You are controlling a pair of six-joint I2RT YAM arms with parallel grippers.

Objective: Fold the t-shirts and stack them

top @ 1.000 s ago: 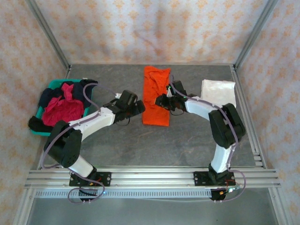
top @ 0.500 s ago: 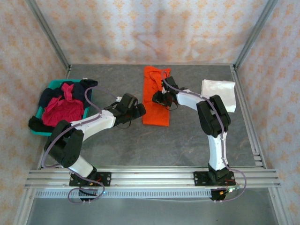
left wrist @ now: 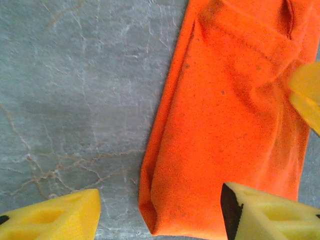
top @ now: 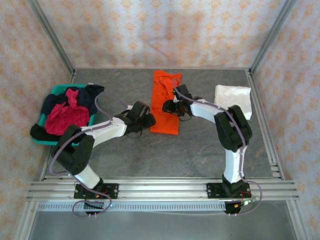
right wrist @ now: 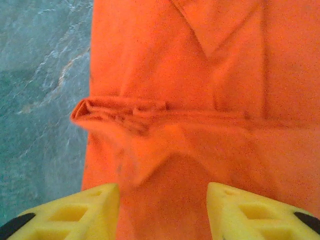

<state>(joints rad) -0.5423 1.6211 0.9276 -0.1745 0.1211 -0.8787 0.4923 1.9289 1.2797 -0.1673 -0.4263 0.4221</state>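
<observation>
A: How far along is the folding getting?

B: Roughly half, by the look of it. The white t-shirt [top: 233, 98] is lying folded flat at the far right of the table [top: 175, 155]. The orange t-shirt [top: 165, 107] is stretching out as a long narrow strip in the middle, between the two arms, so its sides seem to be folded in already.

A: And the grippers?

B: Both are hovering over that strip. The left gripper [left wrist: 160, 200] is straddling the near left corner with its jaws apart, one finger over bare table and one over cloth, gripping nothing. The right gripper [right wrist: 162, 192] is hanging over a bunched ridge crossing the cloth farther up, its jaws also parted and holding nothing.

A: So what is remaining?

B: Probably the crosswise fold of the orange one, then stacking it with the white. The crimson-pink t-shirt [top: 64, 119] and the dark navy t-shirt [top: 51, 103] are sitting crumpled in the teal basket [top: 58, 89] at the left, with dark cloth spilling over the rim. Those are waiting unfolded.
</observation>
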